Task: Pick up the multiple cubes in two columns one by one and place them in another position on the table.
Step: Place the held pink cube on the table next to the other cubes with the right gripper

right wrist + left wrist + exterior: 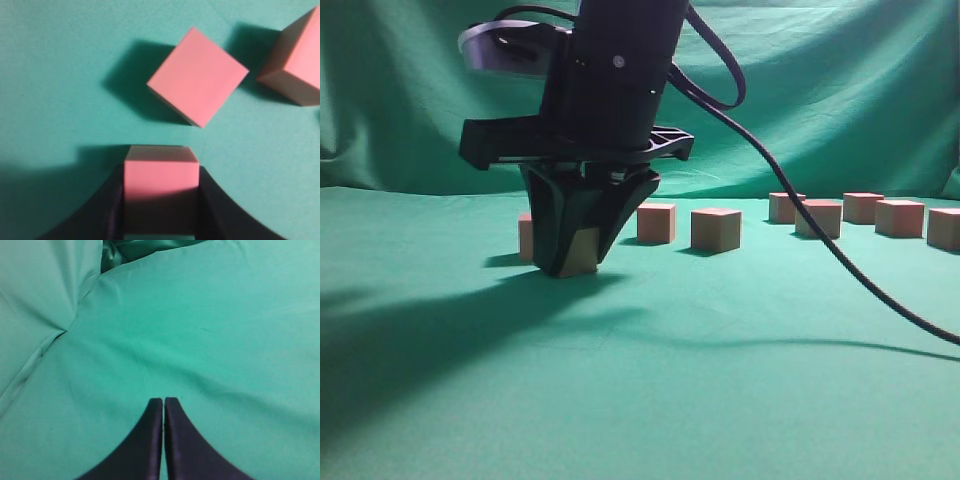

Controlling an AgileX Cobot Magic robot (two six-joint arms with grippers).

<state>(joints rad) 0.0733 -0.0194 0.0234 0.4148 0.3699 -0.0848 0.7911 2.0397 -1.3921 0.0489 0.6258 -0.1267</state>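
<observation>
My right gripper (578, 268) is shut on one pinkish cube (584, 250), held down at the teal table (650, 380), left of centre. In the right wrist view this cube (161, 165) fills the gap between the black fingers (212, 200). Two more cubes lie just beyond it, one turned diagonally (197, 75) and one at the top right (295, 62). In the exterior view, cubes stand behind the gripper (525, 237) and to its right (656, 222), (716, 229). My left gripper (164, 400) is shut on nothing above bare cloth.
Several more cubes (863, 207) stand in a group at the back right. A black cable (840, 265) sags from the arm down to the right edge. The draped green backdrop (840, 90) closes off the back.
</observation>
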